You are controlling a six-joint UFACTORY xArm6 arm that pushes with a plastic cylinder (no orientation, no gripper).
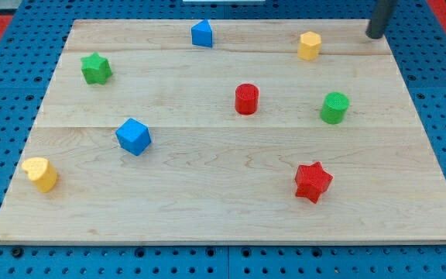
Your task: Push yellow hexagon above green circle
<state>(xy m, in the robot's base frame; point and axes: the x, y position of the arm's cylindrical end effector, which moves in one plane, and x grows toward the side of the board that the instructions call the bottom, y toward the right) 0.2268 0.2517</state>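
Note:
The yellow hexagon (309,46) stands near the view's top right of the wooden board (207,209). The green circle (334,108) stands below it and a little to the right. My tip (375,36) is at the board's top right edge, to the right of the yellow hexagon and slightly higher, with a clear gap between them. The tip touches no block.
A red circle (246,99) stands left of the green circle. A blue block (201,33) is at top centre, a green star (96,68) at top left, a blue cube (133,136) at mid left, a yellow heart-shaped block (40,173) at lower left, a red star (313,182) at lower right.

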